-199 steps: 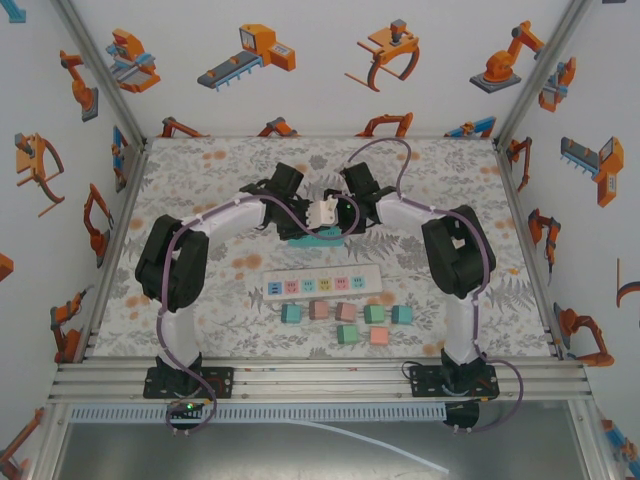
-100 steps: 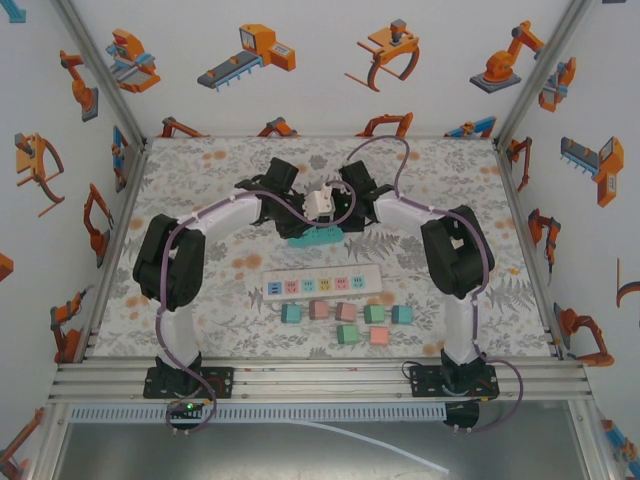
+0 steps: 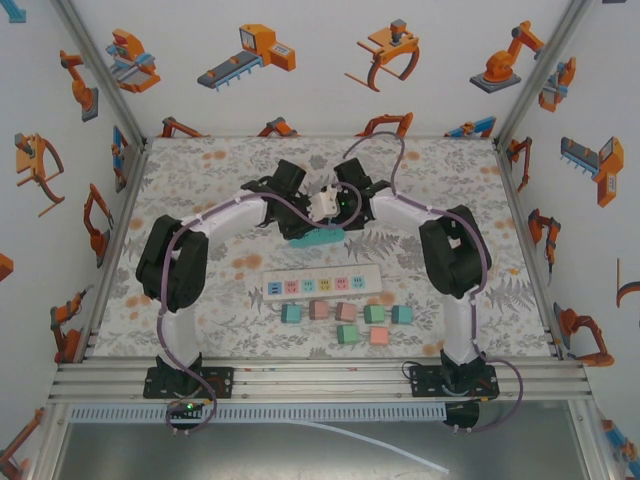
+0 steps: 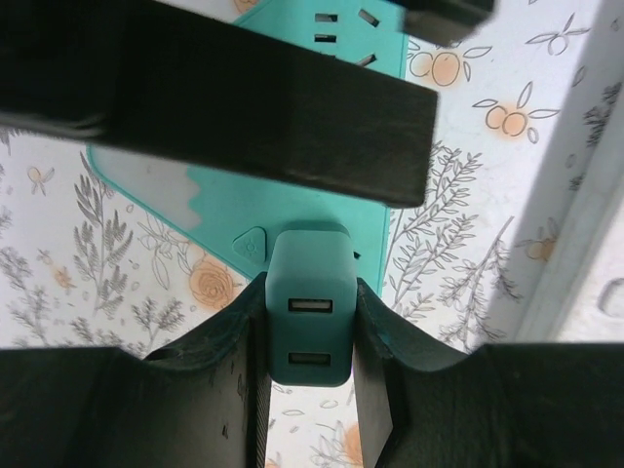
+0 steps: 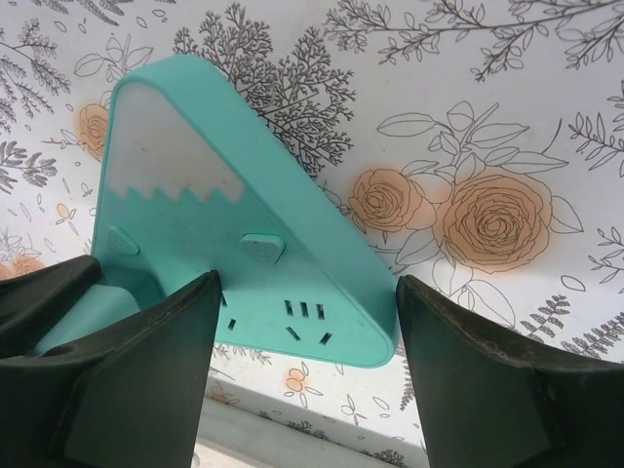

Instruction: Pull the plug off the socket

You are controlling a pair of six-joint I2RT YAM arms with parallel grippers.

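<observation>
At the far middle of the floral table (image 3: 200, 180), two robot arms met over a teal, triangular socket (image 5: 190, 244) that was held tilted above the cloth. The left gripper (image 4: 308, 312) had its fingers (image 4: 234, 331) pinched tight on both flanks of the teal plug (image 4: 308, 336), whose outer face, with two slots one above the other, pointed at the wrist camera. The plug sat against the socket's face, just beside a small triangular button, near one corner. It could not be told whether its prongs were seated or free.

The right gripper (image 5: 307, 292) came in from the opposite side, its fingers (image 5: 146, 361) spread about halfway and straddling another corner of the socket, where a set of pin holes showed between them. One finger overlapped the socket's edge and the other stood hard by the rounded corner. Whether they pressed on the socket or only framed it could not be told.

Nearer the arms' bases, well apart from the socket, lay a white strip (image 3: 322, 284) and a cluster of small coloured blocks (image 3: 346, 322).
</observation>
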